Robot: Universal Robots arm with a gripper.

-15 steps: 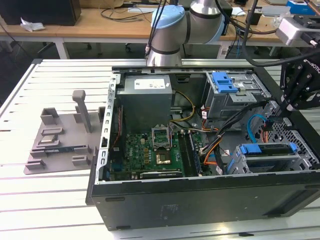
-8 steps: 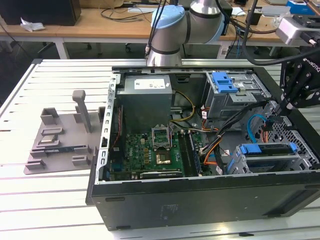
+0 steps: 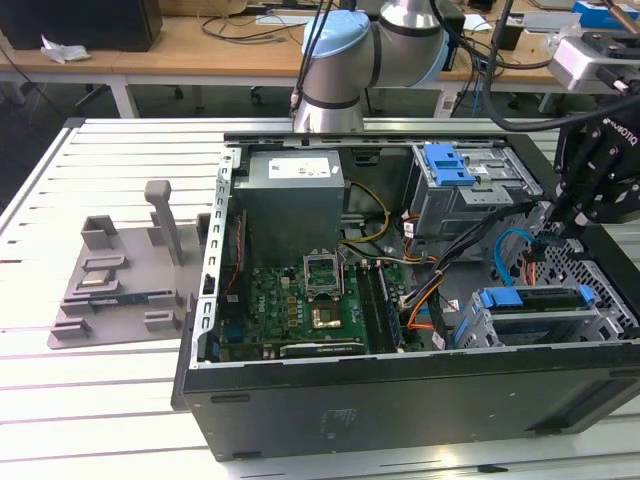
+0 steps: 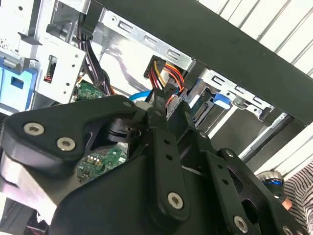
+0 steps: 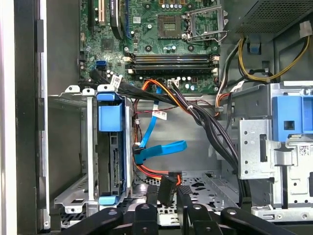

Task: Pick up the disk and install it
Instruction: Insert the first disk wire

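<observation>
The disk (image 3: 530, 299), edge-on in its bright blue carrier rail, sits inside the grey drive cage at the case's near corner on the exterior view's right. In the first wrist view the disk (image 5: 110, 147) stands in the bay with its blue tab up. My gripper (image 3: 549, 224) reaches down into the case just behind that cage. Its black fingers (image 5: 184, 198) are part open at a black cable connector (image 5: 166, 188) with red and orange wires. In the second wrist view the gripper (image 4: 165, 100) is at the same connector (image 4: 155, 73) close to the disk's bay.
The open black computer case (image 3: 400, 400) lies on a slatted white table (image 3: 100, 400). Inside are a motherboard (image 3: 300, 300), a grey power supply (image 3: 290, 200), a blue-handled drive cage (image 3: 450, 170) and loose blue and black cables (image 5: 161, 149). A grey fixture (image 3: 120, 270) lies beside the case.
</observation>
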